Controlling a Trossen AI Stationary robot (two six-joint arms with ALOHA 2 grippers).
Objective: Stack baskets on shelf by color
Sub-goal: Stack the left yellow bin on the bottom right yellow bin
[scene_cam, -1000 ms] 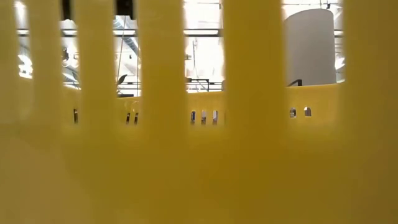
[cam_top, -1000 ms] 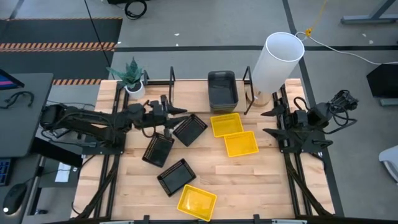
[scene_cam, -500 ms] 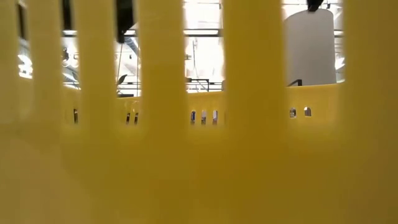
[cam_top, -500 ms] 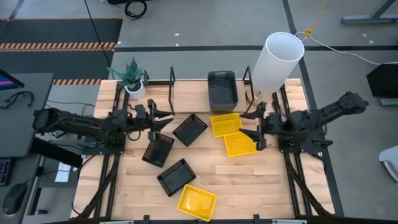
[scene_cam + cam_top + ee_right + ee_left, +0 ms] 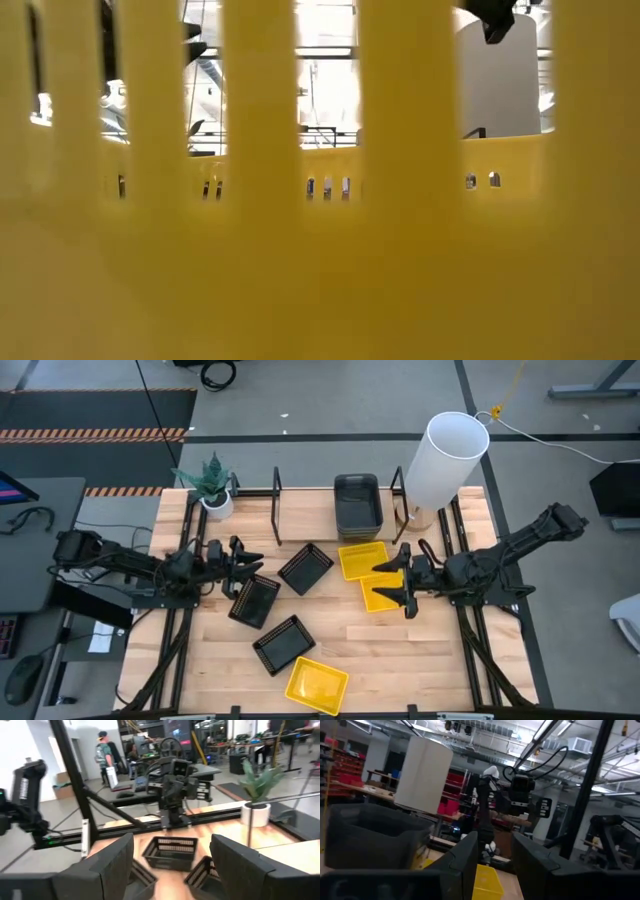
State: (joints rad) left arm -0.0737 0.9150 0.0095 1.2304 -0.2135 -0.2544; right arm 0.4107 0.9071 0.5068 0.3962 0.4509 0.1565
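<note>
Dark grey baskets (image 5: 357, 503) sit stacked on the light-wood shelf (image 5: 305, 505) at the far edge. Three black slatted baskets (image 5: 305, 568), (image 5: 255, 600), (image 5: 283, 643) and three yellow baskets (image 5: 363, 558), (image 5: 387, 592), (image 5: 317, 683) lie on the tabletop. My left gripper (image 5: 247, 565) is open, just left of the middle black basket. My right gripper (image 5: 393, 584) is open and hovers over the second yellow basket. The left wrist view shows the grey stack (image 5: 370, 835) and a yellow basket (image 5: 487, 877). The right wrist view shows black baskets (image 5: 170, 852).
A tall white cylinder (image 5: 443, 460) stands at the shelf's right end and a potted plant (image 5: 213, 485) at its left end. Black bracket uprights (image 5: 277, 490) rise from the shelf. The near yellow basket (image 5: 320, 250) fills the low view. People stand in the room behind (image 5: 104, 755).
My left gripper has drawn back from the shelf toward the table's left and near side, ending beside the middle black basket. My right gripper has swung in from the right edge toward the table's middle, over the yellow baskets. No basket has moved.
</note>
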